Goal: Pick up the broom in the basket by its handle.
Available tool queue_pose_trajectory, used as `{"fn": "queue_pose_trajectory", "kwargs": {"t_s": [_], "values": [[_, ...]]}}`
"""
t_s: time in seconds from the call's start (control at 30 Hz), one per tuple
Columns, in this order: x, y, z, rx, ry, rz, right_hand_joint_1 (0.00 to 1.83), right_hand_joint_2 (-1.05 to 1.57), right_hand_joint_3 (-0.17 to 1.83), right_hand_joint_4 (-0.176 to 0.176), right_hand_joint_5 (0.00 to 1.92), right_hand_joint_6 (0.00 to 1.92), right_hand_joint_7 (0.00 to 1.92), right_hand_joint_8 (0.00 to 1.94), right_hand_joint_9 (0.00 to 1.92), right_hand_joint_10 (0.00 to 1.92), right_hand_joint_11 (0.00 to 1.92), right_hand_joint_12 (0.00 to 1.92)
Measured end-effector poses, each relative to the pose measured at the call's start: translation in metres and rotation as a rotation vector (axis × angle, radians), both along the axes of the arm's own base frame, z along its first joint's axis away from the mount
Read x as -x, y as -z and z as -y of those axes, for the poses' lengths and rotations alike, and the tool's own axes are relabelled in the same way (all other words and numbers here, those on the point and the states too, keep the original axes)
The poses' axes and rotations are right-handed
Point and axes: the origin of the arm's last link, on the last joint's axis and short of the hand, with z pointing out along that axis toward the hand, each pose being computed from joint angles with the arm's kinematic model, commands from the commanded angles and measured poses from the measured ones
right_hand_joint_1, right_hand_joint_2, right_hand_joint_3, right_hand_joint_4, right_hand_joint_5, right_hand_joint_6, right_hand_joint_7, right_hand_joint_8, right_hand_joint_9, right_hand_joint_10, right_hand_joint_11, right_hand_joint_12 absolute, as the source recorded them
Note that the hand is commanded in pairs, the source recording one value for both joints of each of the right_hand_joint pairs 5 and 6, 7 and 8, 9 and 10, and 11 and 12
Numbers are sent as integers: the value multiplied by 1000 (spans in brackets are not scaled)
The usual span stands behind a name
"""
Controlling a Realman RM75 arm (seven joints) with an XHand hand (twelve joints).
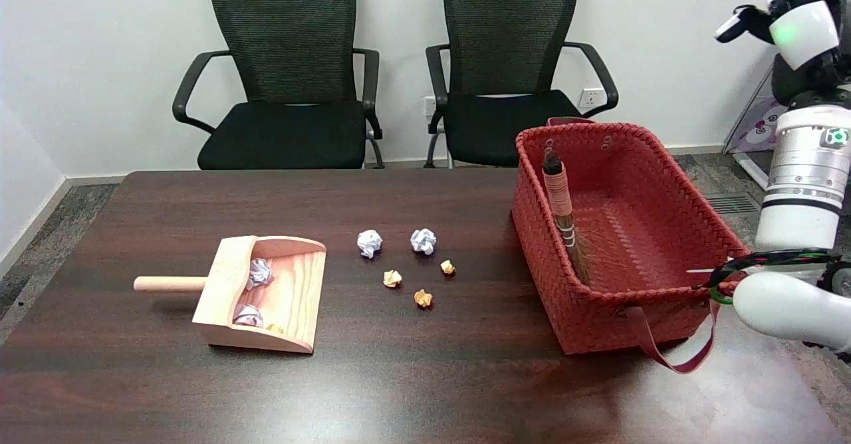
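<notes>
A small broom stands inside the red woven basket and leans on its left wall. Its wrapped handle stays below the back rim, and its brown bristles rest on the basket floor. My right arm rises along the picture's right edge. My right hand is high in the upper right corner, partly cut off by the frame, well above and to the right of the basket. The fingers that show stand apart and hold nothing.
A wooden dustpan with paper balls in it lies at the left of the dark table. Several crumpled paper balls lie between the dustpan and the basket. Two black chairs stand behind the table. A basket strap hangs at the front.
</notes>
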Motion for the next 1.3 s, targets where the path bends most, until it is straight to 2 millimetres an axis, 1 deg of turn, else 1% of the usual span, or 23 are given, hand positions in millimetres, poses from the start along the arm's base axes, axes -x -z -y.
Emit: {"fn": "queue_pose_trajectory", "kwargs": {"t_s": [0.23, 0.47, 0.67, 0.8, 0.87, 1.1, 1.2, 1.3], "values": [[0, 4, 4, -49, 8, 4, 788, 891, 1124, -176, 894, 894, 894, 894, 729, 729, 1254, 1254], [-2, 9, 5, -87, 4, -3, 835, 749, 1126, -176, 828, 828, 828, 828, 717, 717, 1252, 1252], [-3, 14, 6, -115, 3, -26, 839, 729, 1132, -176, 827, 827, 827, 827, 718, 718, 1256, 1256], [-2, 19, 6, -141, 13, -51, 860, 665, 1126, -176, 828, 828, 828, 828, 718, 718, 1258, 1258], [0, 22, 6, -155, 20, -65, 901, 610, 1118, -176, 829, 829, 829, 829, 717, 717, 1257, 1257], [7, 33, 9, -212, 65, -114, 920, 520, 1074, -176, 836, 836, 836, 836, 720, 720, 1250, 1250], [11, 38, 11, -237, 89, -129, 930, 450, 1076, -176, 793, 793, 793, 793, 710, 710, 1242, 1242], [15, 42, 13, -264, 119, -149, 973, 389, 1076, -176, 647, 647, 647, 647, 659, 659, 1096, 1096]]}}
